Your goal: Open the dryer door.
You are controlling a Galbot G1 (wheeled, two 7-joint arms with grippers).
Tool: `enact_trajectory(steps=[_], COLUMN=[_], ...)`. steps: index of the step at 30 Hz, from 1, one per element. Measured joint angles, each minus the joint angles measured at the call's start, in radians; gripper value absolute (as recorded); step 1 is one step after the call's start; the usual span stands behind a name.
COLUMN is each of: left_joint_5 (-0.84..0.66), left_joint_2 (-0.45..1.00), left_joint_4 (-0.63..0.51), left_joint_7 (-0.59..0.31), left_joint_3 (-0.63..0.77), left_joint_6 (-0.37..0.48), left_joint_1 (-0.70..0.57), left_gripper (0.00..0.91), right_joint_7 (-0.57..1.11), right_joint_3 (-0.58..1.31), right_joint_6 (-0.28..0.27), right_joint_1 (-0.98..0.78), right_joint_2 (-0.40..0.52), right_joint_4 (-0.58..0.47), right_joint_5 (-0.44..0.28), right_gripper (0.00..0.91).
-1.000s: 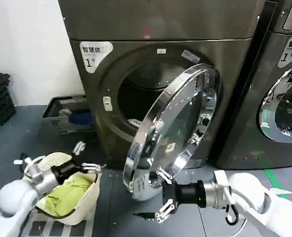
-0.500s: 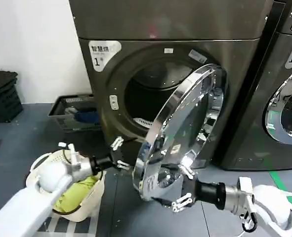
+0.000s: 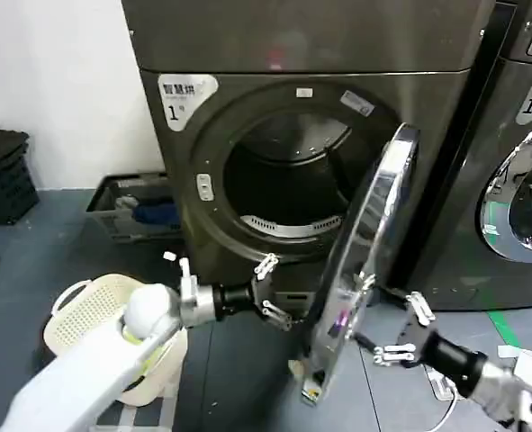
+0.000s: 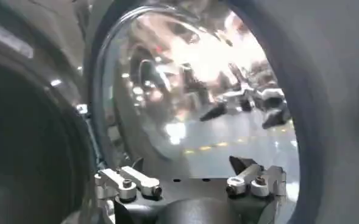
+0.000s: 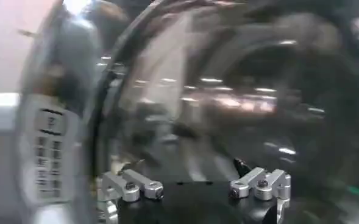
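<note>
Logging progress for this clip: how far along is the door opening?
Mostly done: the dryer door stands swung wide off the drum opening, nearly edge-on. In hand: the left claw, open, reaches at its inner side; the right claw, open, sits by its outer face. Left: perhaps a final push, then withdrawing.

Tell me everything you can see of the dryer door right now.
The dryer door is a large round porthole, a wide shiny chrome ring around tinted glass. It stands swung well open, nearly edge-on to the head camera, hinged at the drum opening's right. The open left gripper and open right gripper flank its lower part; contact is unclear.
</note>
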Motion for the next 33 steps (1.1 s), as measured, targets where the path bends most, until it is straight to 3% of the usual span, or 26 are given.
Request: enact_trajectory(steps=[14, 20, 33], left_joint_5=[0.019, 0.025, 0.077], left_joint_2=[-0.079, -0.11, -0.193], left_joint_4=[0.045, 0.067, 0.142], left_joint_7=[-0.009, -0.009, -0.065], left_joint_3=[0.096, 0.136, 0.241], left_joint_6=[-0.021, -0.031, -0.073], left_joint_1=[-0.074, -0.105, -0.178], left_gripper=[0.907, 0.907, 0.907], right_joint_7=[0.269, 0.386, 0.574], right_joint_3=[0.27, 0.38, 0.632], right_joint_6=[0.033, 0.031, -0.059], right_joint_1=[-0.16, -0.164, -0.109], right_joint_2=[0.335, 0.471, 0.67], right_joint_4=[-0.032, -0.102, -0.298], right_joint_5=[-0.206, -0.222, -0.196], right_gripper=[0.907, 0.907, 0.907])
